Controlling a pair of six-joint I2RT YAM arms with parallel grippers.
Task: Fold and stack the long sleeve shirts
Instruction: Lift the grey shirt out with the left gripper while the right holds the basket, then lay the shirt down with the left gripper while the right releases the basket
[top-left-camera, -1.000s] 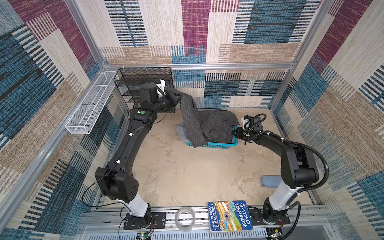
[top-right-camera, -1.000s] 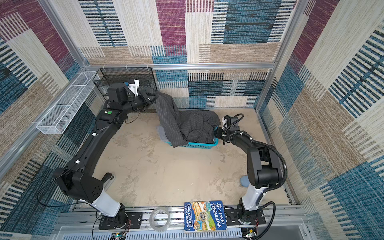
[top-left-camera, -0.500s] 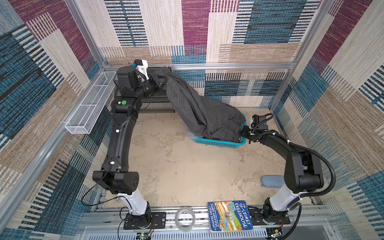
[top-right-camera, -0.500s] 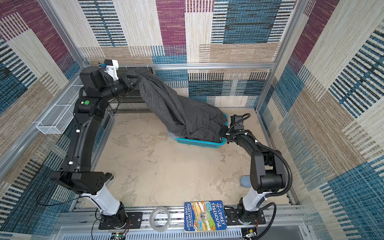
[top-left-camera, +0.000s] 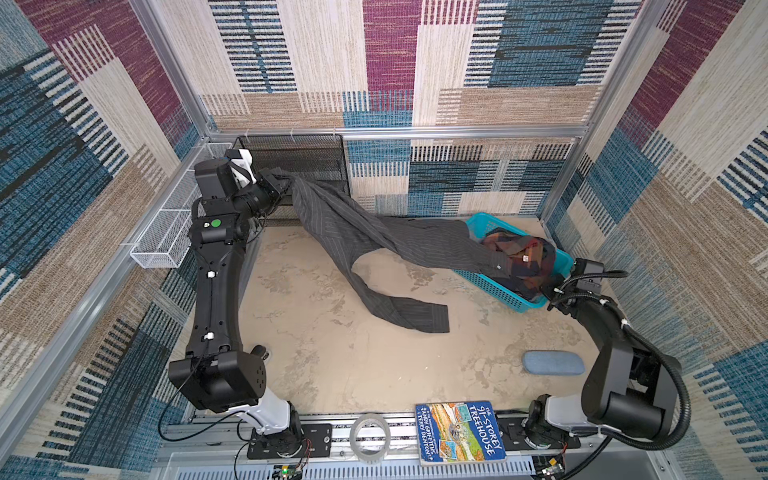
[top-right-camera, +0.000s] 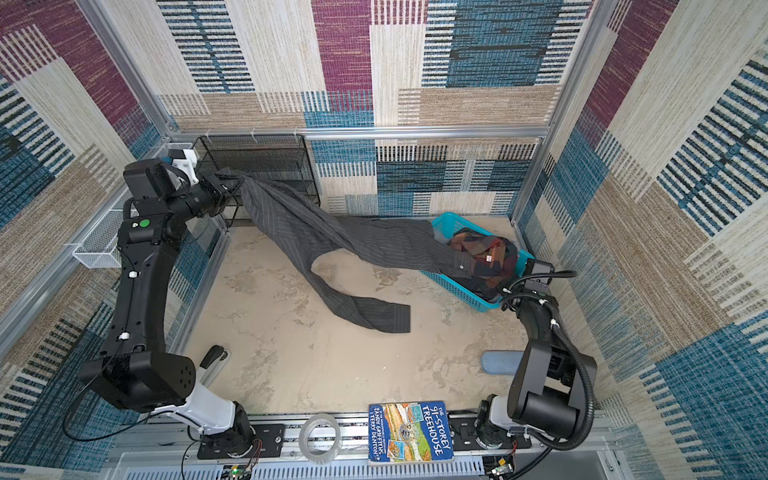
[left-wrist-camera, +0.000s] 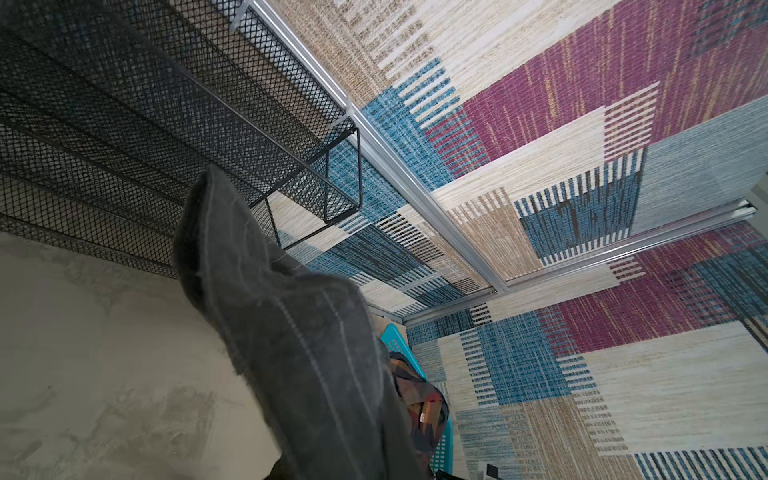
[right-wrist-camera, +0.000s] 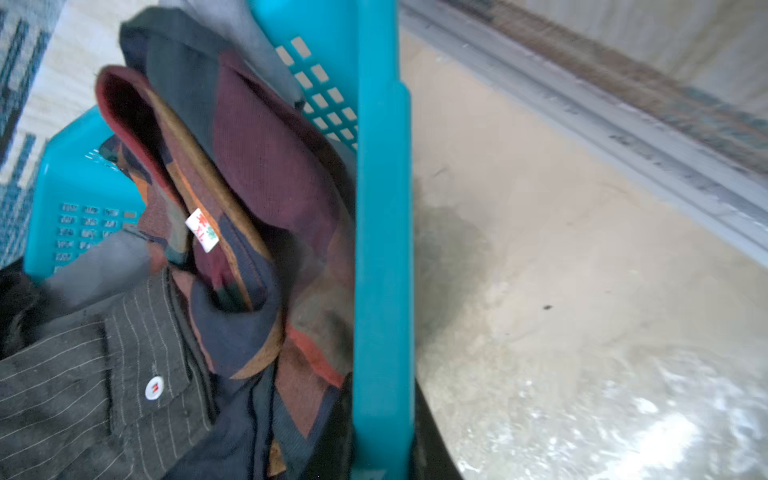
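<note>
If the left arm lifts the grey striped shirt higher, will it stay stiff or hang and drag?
Probably floppy: the grey striped shirt sags between the left gripper and the teal basket, one sleeve lying on the table. It may tug the basket, since its far end lies inside.

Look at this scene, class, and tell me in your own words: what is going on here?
The left gripper is shut on one end of a grey pinstriped shirt, holding it up beside the black mesh rack. The shirt stretches from there to the teal basket, where its other end lies, and one sleeve trails on the table. The right gripper appears clamped on the basket's near rim. A dark patterned shirt lies in the basket. Nothing is folded yet.
</note>
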